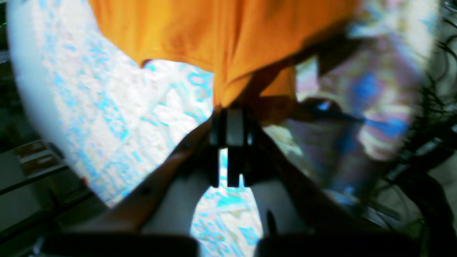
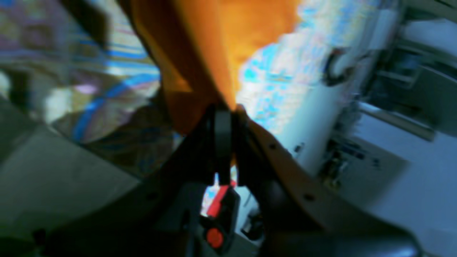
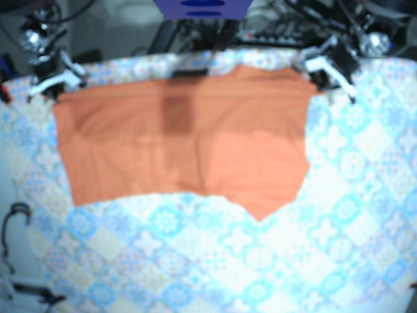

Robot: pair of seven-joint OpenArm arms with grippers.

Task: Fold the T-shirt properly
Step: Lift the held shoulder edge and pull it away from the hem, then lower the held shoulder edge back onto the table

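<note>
Orange, soft and matte, the T-shirt [image 3: 182,140] lies spread across the far half of the counter [image 3: 339,228]. It forms a wide, roughly rectangular sheet whose long axis runs from side to side in the base view. Its far edge is drawn into a nearly straight line between the 2 arms. The near edge is uneven: it runs fairly level on the side of the right arm [image 3: 52,78], then dips into 1 pointed flap toward the side of the left arm [image 3: 326,65]. Shallow wrinkles cross the cloth, and a darker rectangular patch sits near the far edge. The blur hides which way the collar points.

The counter wears a cloth printed with white and pale blue tile shapes, and its rim curves in the left wrist view.

The left jaws are pressed together on a far corner of the shirt. In the left wrist view the fabric fans out from them in taut folds, with a curved hem hanging free beside the grip. The right jaws are likewise clamped on the opposite far corner, where orange cloth rises from the pinch as a narrow pleated band. That far edge is lifted off the cloth.
</note>
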